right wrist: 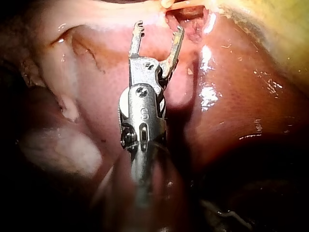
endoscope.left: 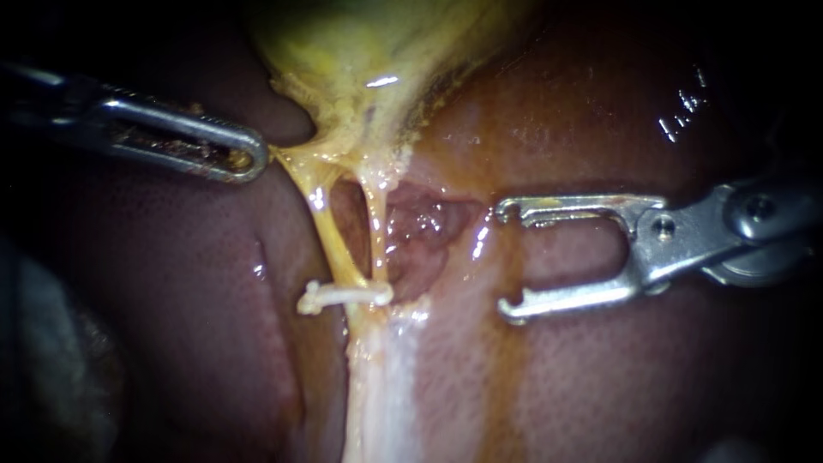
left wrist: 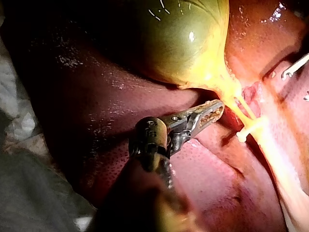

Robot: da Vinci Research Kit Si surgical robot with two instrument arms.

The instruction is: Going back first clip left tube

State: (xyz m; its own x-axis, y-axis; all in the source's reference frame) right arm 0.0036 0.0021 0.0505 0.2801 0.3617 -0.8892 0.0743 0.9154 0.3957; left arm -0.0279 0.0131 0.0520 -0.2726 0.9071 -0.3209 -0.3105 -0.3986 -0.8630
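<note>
Endoscope view: right instrument [endoscope.left: 504, 260], jaws apart.

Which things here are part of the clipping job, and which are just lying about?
In the job: silver right instrument, jaws open; thin yellow left tube; small white clip across it; grey metal left instrument, jaws shut on the yellow-green gallbladder.
Just there: red-brown liver; pale crumpled cloth.

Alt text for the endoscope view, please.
A white clip sits low across the yellow tubes under the gallbladder, over the liver. The right instrument hangs beside them, jaws open and empty; the left instrument grips the gallbladder's neck.
</note>
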